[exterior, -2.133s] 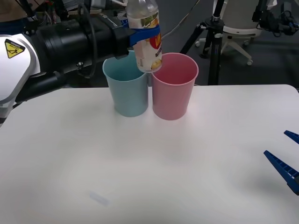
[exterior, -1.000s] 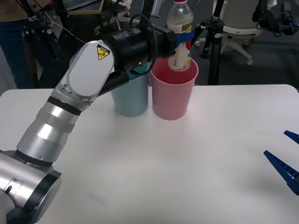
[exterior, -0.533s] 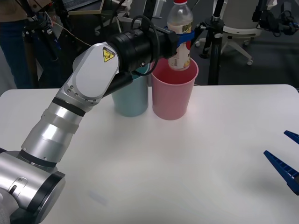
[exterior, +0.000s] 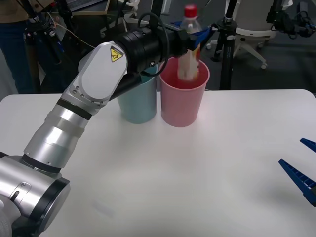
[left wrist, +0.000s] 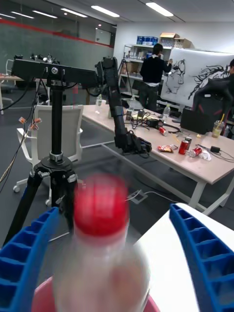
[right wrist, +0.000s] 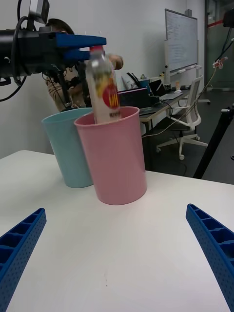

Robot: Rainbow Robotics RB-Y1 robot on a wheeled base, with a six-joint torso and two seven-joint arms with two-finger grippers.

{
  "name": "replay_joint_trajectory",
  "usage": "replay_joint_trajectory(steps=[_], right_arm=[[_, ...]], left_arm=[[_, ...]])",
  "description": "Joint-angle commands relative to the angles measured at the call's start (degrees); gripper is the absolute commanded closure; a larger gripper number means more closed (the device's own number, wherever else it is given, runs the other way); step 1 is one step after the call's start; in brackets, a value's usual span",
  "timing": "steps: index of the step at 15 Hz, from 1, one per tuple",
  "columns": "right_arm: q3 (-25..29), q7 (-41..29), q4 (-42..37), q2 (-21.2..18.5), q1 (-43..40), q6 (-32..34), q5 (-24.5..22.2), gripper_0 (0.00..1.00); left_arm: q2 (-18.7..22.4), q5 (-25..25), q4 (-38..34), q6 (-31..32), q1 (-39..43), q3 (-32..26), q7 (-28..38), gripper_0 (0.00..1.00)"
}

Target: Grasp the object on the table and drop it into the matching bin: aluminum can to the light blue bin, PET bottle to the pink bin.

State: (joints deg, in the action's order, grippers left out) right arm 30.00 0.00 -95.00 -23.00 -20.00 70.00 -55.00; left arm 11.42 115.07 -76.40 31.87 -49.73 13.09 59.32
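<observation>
My left jaws (exterior: 196,38) hang over the pink bin (exterior: 184,98), spread wide with a finger on each side of the bottle (exterior: 189,47) and gripping nothing. The bottle stands upright with only its bottom end inside the bin's mouth, red cap (left wrist: 101,205) between my fingers, and its blurred body suggests it is falling in. The blue bin (exterior: 136,101) stands touching the pink one on the white surface (exterior: 163,173). The bottle looks light and thin-walled, with a smooth label that could slip; I judge a firm but gentle hold around the labelled middle suits it best, since hard squeezing would buckle it. My right jaws (right wrist: 117,253) wait wide open and empty, well above the surface on my right.
</observation>
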Motion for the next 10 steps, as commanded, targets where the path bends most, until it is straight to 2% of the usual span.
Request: replay_joint_trajectory(steps=[1, 10], right_arm=[[0.00, 0.00, 0.00, 0.00, 0.00, 0.00, 0.00, 0.00], [0.00, 0.00, 0.00, 0.00, 0.00, 0.00, 0.00, 0.00]], left_arm=[[0.00, -0.37, 0.02, -0.32, -0.01, 0.09, 0.01, 0.00], [0.09, -2.04, 0.02, -0.32, -0.01, 0.00, -0.34, 0.00]])
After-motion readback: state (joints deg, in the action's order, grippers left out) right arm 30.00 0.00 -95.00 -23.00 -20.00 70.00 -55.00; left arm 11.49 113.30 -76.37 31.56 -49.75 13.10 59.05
